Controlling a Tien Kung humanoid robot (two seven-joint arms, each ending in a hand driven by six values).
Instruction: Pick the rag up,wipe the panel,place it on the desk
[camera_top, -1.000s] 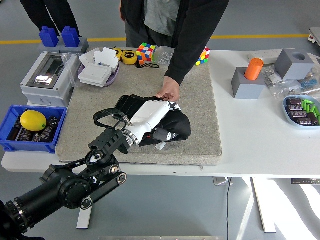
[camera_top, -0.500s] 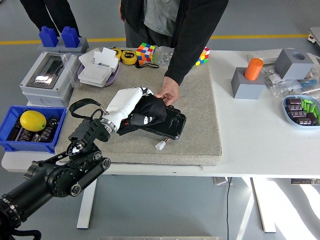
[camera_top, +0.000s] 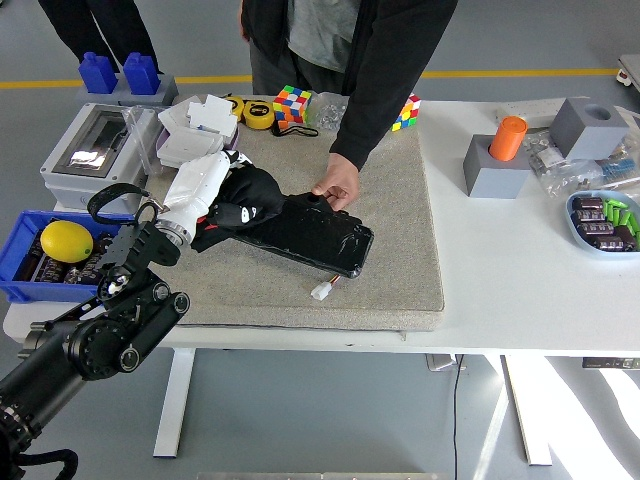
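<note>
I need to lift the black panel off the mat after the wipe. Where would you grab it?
Grip the black panel at its near right corner, coming from the right: it lies flat, that end is bare, while the left hand with the rag covers the left end and the person's hand holds the far edge.

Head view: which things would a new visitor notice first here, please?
The robot's left hand presses a black rag onto the left end of the black panel at the mat's centre. A person's hand steadies the panel's far edge. A yellow lemon glows in the blue bin at far left.
</note>
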